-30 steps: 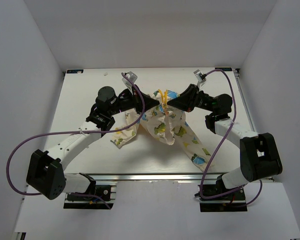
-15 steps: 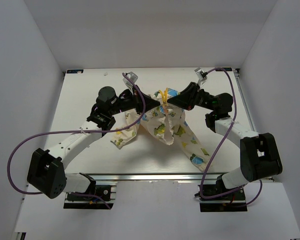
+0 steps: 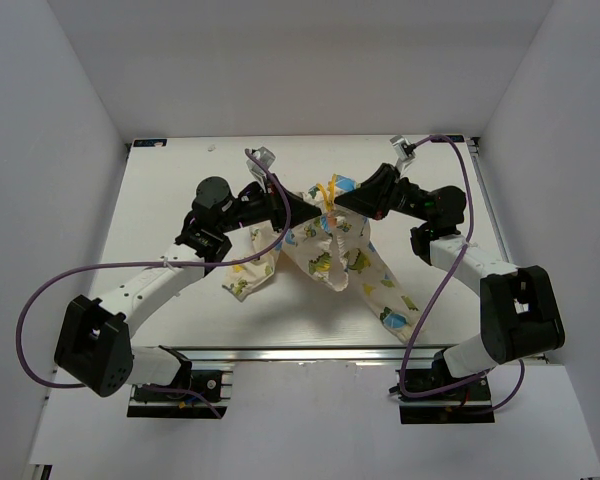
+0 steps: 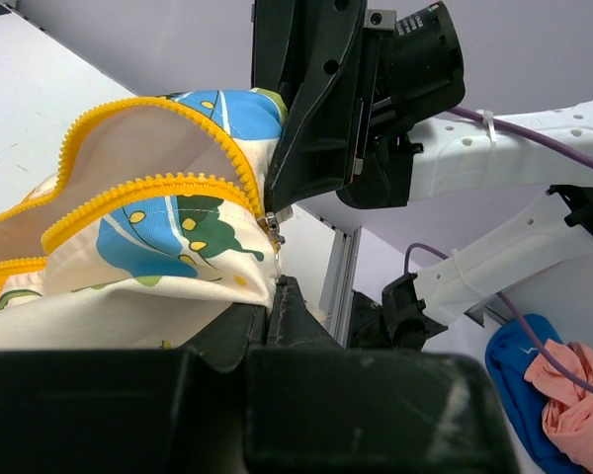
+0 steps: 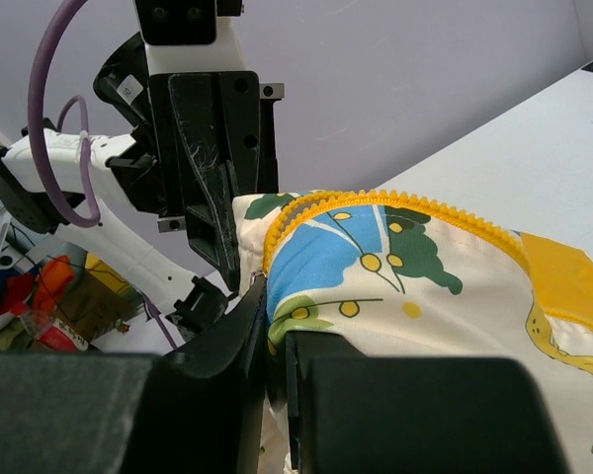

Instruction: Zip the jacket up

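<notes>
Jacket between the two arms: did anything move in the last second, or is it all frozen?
Hardly anything. The right tool crept slightly toward the far side of the table, taking the top of the jacket along. Nothing was grabbed or released: the left tool and the right tool stay pinched on the jacket, which still hangs bunched between them.

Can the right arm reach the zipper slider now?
Probably yes: the zipper slider hangs uncovered beside the right gripper, though that gripper is shut on the jacket and must let go first.
</notes>
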`<action>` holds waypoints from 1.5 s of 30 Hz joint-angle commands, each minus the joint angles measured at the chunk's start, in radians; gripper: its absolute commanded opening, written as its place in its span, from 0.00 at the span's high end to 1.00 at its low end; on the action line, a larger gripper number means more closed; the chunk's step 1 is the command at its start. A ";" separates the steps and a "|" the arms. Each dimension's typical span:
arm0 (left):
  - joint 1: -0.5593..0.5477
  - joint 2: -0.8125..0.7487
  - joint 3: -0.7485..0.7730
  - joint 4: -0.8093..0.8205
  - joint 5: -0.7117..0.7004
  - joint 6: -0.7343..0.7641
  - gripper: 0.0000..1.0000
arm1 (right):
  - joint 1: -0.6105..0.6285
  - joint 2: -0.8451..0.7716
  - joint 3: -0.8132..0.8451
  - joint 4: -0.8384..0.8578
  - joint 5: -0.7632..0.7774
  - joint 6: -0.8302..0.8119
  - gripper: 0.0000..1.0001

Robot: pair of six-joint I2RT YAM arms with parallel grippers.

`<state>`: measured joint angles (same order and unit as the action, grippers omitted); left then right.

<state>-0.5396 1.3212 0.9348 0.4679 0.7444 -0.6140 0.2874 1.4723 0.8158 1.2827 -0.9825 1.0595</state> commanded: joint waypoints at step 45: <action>0.000 -0.074 0.033 0.000 -0.056 0.057 1.00 | -0.004 -0.023 0.028 0.056 -0.033 -0.108 1.00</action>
<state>-0.5396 1.2881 0.9451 0.4450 0.6708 -0.5716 0.2874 1.4700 0.8040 1.2823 -1.0245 0.9714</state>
